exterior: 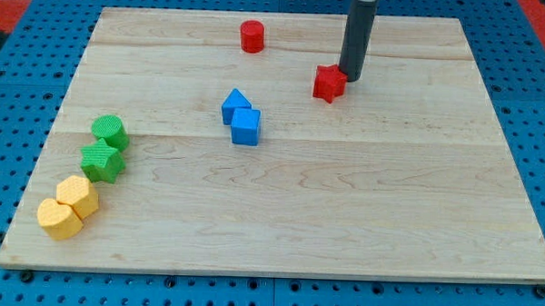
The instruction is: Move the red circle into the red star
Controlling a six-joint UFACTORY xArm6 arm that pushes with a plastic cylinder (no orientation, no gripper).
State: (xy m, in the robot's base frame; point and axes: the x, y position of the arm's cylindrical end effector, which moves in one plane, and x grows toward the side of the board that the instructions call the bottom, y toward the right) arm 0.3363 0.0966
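My tip (351, 78) (a bare rod, no claw to open or shut) touches the red star (329, 83) at its 2 o'clock. The approach is still ahead: I judge it must circle to the red circle's (251, 36) 10 o'clock and push it toward the star.

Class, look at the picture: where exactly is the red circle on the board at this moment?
The red circle sits near the view's top, left of centre, apart from the red star, which lies lower to its right beside my tip; the blue blocks lie below it.
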